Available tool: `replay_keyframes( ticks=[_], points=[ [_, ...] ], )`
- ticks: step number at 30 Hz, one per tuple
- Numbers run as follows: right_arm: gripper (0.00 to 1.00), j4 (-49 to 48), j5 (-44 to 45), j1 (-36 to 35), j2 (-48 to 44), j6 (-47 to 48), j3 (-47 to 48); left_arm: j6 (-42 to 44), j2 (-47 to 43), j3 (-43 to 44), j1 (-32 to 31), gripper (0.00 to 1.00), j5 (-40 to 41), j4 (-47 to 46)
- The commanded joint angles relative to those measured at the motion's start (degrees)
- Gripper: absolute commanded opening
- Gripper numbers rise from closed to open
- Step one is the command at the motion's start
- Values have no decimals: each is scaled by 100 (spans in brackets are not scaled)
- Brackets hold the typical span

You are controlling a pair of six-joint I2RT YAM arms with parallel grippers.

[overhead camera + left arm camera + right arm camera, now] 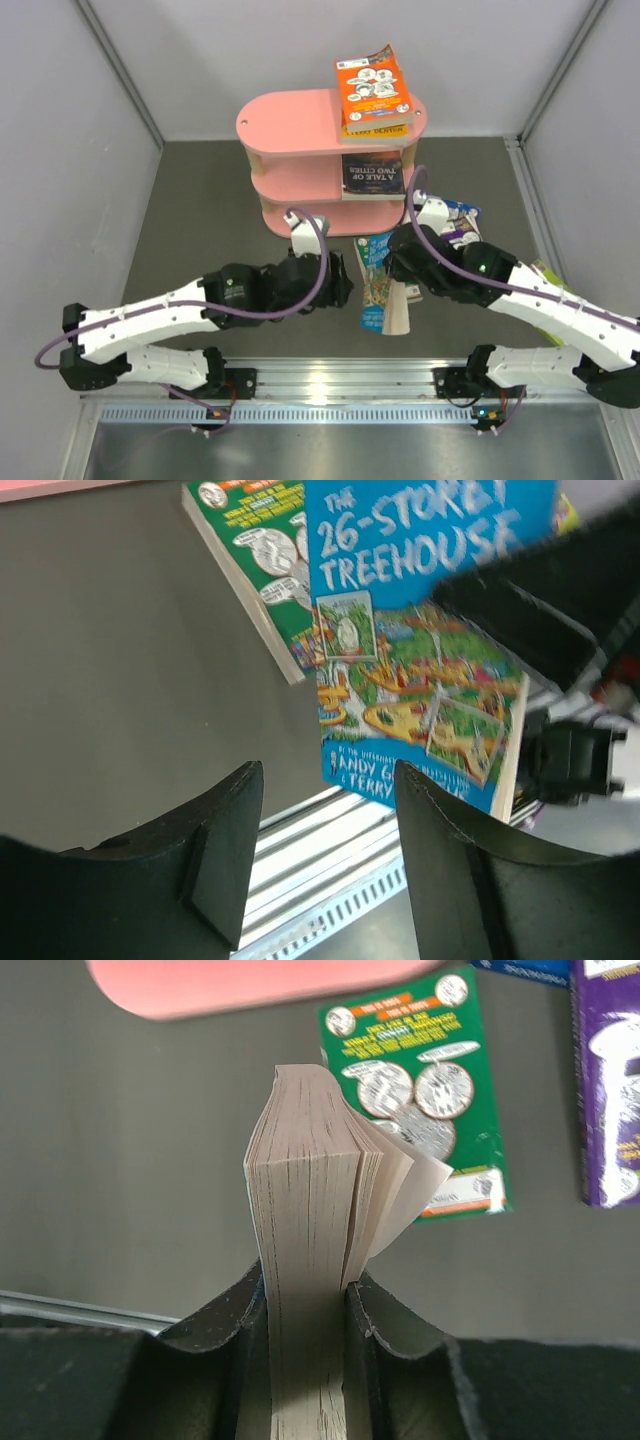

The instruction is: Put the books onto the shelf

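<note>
While the left pincer [325, 800] gapes nearby, the right pincer [305, 1295] clamps the blue book [420, 630].

The blue book [420, 630] reads "THE 26-STOREY TREEHOUSE" in white across its cover, with "ANDY G…" and "TERRY" partly legible along its lower edge, while the dark book [372, 175] on the shelf's [290, 125] middle tier reads "A TALE OF TWO CITIES".
</note>
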State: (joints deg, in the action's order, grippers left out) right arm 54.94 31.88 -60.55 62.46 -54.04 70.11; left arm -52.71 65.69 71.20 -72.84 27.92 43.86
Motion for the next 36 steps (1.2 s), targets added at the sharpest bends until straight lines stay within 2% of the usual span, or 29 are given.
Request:
replay_keyframes(
  ticks=[1,6,9,12,21,24,27,32,36],
  points=[
    [0,44,56,88,-190,-106,65,428,-189,-27,-886,60,976,-271],
    [0,-114,-129,158,258,-89,38,638,321,-106,-1951,61,1461,-904],
    [0,-333,-436,184,442,-63,-6,762,760,8,-2277,62,1725,-1177],
    [0,-440,-533,202,504,-54,-58,762,1121,131,-2323,63,1813,-1213],
    [0,-756,-823,237,496,-80,-296,1113,1684,166,-2349,74,1900,-1792],
    [0,-835,-972,237,487,-89,-375,1105,1929,280,-2331,80,2111,-1610],
    [0,-897,-1113,237,434,-89,-410,1096,2280,508,-2270,80,2217,-1442],
    [0,-932,-1324,237,180,-89,-401,457,3070,1185,-2173,68,2647,-259],
    [0,-915,-1395,237,-84,-80,-445,-142,3476,1660,-2164,40,3069,754]
  ],
)
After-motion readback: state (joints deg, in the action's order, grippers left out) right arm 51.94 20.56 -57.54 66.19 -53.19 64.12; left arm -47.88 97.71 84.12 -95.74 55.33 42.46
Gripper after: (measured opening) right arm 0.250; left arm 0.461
